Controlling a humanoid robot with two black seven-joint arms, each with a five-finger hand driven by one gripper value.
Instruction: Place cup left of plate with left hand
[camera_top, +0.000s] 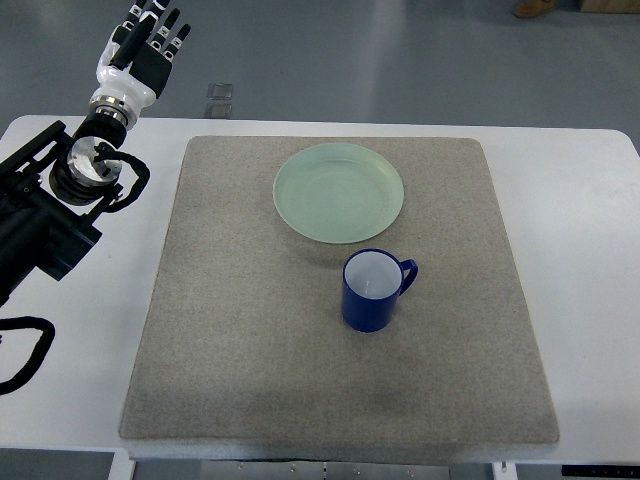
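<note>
A blue cup (372, 290) with a white inside stands upright on the grey mat (240, 330), its handle pointing right. Just behind it lies a pale green plate (339, 192), close to the cup but not touching it. My left hand (150, 40) is raised at the top left, beyond the table's far edge, fingers spread and empty, far from the cup. Its black arm runs down the left side of the picture.
The mat covers most of a white table (590, 250). A small dark grey object (220, 94) lies on the floor beyond the table's far edge. A black cable (25, 355) loops at the lower left.
</note>
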